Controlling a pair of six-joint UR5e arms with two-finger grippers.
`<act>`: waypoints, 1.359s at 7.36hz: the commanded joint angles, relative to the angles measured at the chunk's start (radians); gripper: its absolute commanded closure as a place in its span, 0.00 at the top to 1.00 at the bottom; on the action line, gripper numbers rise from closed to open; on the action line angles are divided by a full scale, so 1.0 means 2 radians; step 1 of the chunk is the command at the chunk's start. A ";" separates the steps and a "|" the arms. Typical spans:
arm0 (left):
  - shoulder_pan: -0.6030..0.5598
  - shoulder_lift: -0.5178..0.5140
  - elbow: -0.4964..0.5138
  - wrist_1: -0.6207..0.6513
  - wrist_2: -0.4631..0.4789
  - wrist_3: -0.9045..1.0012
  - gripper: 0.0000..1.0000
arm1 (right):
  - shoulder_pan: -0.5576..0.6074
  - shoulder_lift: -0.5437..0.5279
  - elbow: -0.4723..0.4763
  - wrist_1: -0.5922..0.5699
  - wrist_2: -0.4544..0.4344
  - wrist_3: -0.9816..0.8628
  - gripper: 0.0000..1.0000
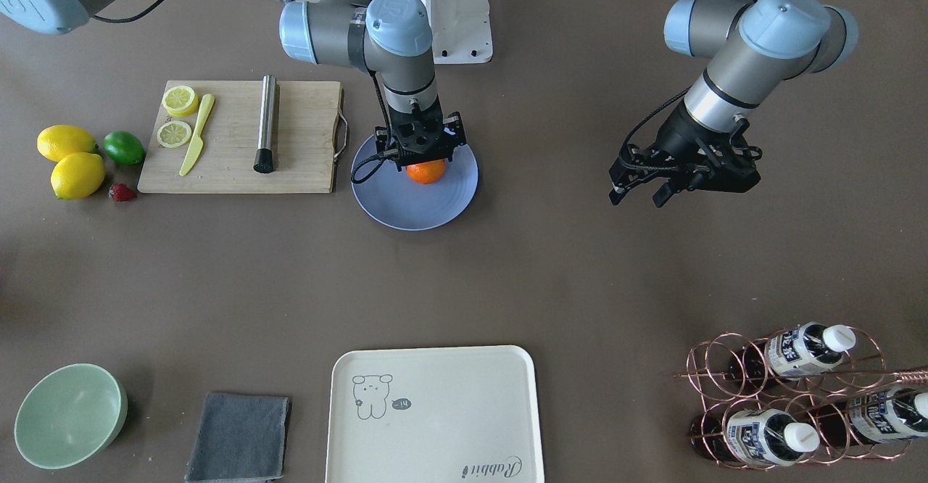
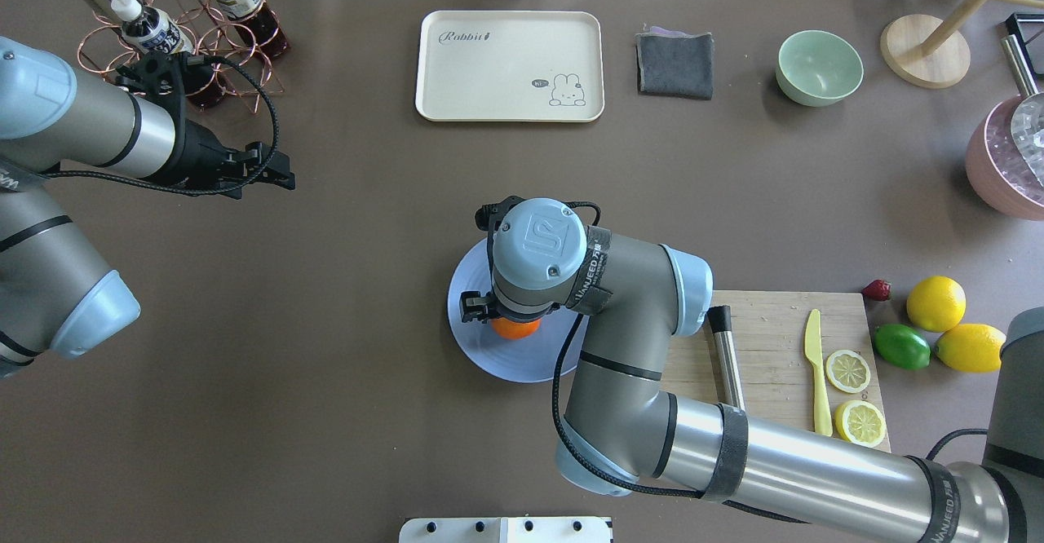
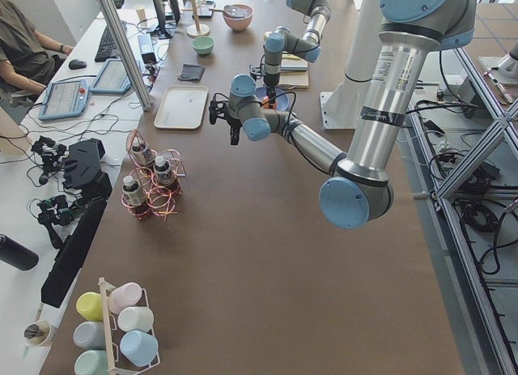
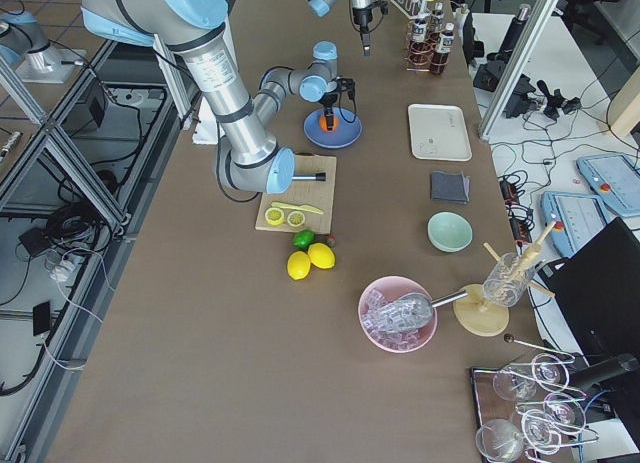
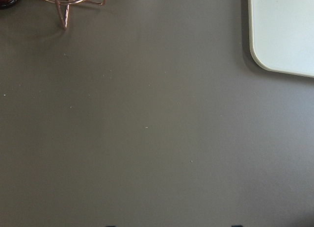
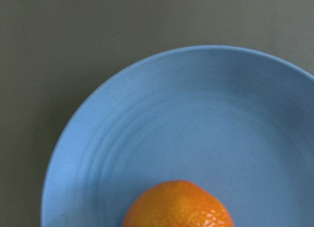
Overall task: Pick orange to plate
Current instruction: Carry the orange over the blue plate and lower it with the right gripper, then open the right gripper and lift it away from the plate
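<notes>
Right claw (image 1: 422,155) pointed straight down, with the orange (image 1: 426,172) directly beneath it and inside the rim of the plate (image 1: 413,207). The orange sat off the plate's centre, toward the robot's side, and most of the plate's bare surface lay beyond the claw on the far side. The claw's body hid the fingers in both top views and the wrist view did not show them. It could not be told whether the claw was clamped on the fruit or open around it, nor whether the fruit was resting on the plate or held just above it.

Judgement: the vertical approach suited a round fruit, lowering it within the rim where it would be less likely to roll off.

Orientation: the orange was round, with no long axis to speak of. No stem dimple was visible, so its pointing could not be established.

Left claw (image 1: 678,182) was held wide and empty, well apart from the plate, over bare table (image 1: 551,265). It was probably parked there to keep clear of the working arm.
</notes>
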State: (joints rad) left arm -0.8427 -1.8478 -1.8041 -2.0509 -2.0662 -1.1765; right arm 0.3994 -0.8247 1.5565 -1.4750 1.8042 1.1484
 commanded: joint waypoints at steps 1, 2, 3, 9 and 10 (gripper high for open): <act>-0.051 -0.003 -0.013 0.011 -0.023 0.016 0.83 | 0.017 -0.007 0.015 -0.003 0.005 -0.003 1.00; -0.078 -0.002 -0.018 0.048 -0.032 0.083 0.83 | 0.039 -0.038 0.057 -0.005 0.025 -0.007 1.00; -0.108 0.000 -0.024 0.121 -0.045 0.159 0.83 | 0.102 -0.077 0.078 -0.006 0.087 -0.029 1.00; -0.336 0.096 -0.024 0.283 -0.180 0.524 0.97 | 0.491 -0.392 0.108 -0.008 0.293 -0.558 1.00; -0.352 0.110 -0.023 0.286 -0.180 0.561 0.97 | 0.529 -0.415 0.092 -0.008 0.290 -0.618 1.00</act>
State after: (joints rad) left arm -1.4858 -1.6837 -1.8523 -1.4850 -2.4058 -0.1697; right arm 1.3485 -1.5645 1.7707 -1.4904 2.3836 0.0975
